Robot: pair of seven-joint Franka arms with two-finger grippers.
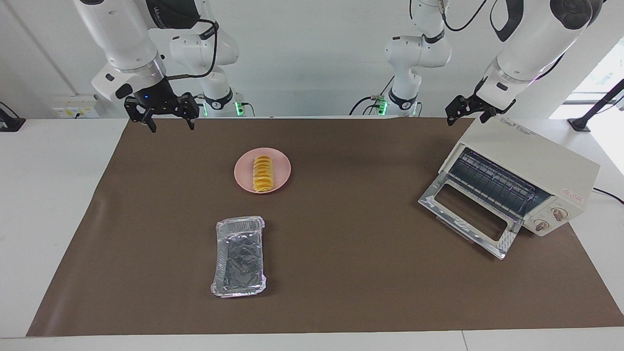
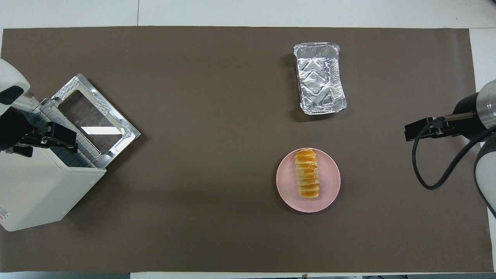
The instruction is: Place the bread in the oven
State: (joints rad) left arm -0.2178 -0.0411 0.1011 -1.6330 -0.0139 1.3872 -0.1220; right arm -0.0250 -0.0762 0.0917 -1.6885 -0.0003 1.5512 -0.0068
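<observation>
bread (image 1: pixel 263 173) on plate (image 1: pixel 243 176), well apart from both fingers (image 1: pixel 152 124)

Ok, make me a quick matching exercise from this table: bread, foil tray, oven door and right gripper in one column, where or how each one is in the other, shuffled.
Things:
1. bread
2. foil tray
3. oven door
4. right gripper

States:
A. folded down open
B. lying on the pink plate
C. open, raised over the mat's right side
D. empty, farther from the robots than the plate

Pairs: 1-B, 2-D, 3-A, 4-C
</observation>
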